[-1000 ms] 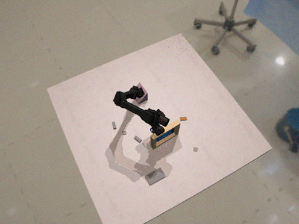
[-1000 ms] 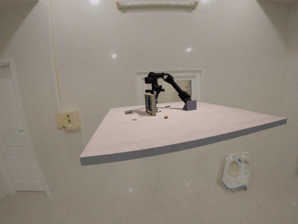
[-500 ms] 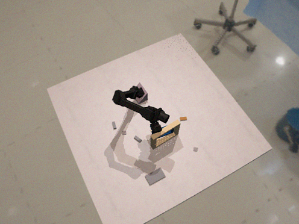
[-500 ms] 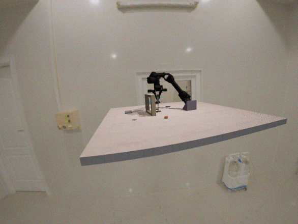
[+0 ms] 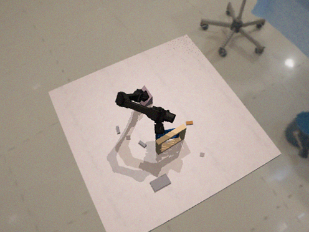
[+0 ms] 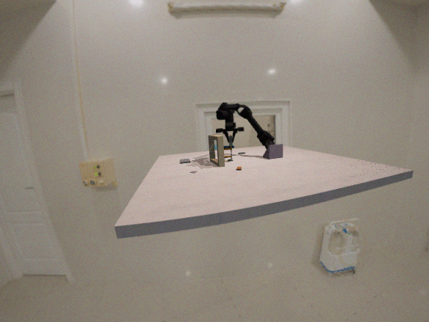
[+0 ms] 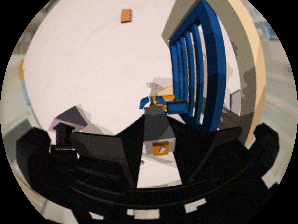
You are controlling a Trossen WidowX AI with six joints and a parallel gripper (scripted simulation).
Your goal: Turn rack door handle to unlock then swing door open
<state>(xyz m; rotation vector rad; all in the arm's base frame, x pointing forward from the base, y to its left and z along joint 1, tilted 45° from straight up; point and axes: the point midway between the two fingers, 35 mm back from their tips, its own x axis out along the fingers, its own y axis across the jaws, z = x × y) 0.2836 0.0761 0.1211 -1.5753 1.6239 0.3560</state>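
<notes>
The tan frame (image 5: 178, 129) (image 6: 221, 151) (image 7: 259, 75) stands upright on the table (image 5: 223, 125) (image 6: 274, 183). Its blue slatted door (image 5: 169, 130) (image 7: 215, 75) is swung partly out of the frame toward the arm's side, well short of square to it. My gripper (image 5: 160, 131) (image 6: 230, 140) (image 7: 154, 119) points down at the door's free side and is shut on the grey upright handle (image 7: 159, 131). An orange patch shows on the handle's near end in the wrist view. Blue and orange latch parts show beyond the handle. The fingertips are hidden in the top view, and the handle's exact turn is hard to tell.
An orange block (image 5: 189, 122) (image 6: 239, 168) (image 7: 126, 15) lies beside the frame's right end. A grey flat plate (image 5: 160, 182) (image 6: 184, 161) lies behind the frame. Small grey blocks (image 5: 142, 143) (image 5: 117, 129) (image 5: 202, 154) lie around it. A purple-grey block (image 6: 274, 151) is by the arm's base.
</notes>
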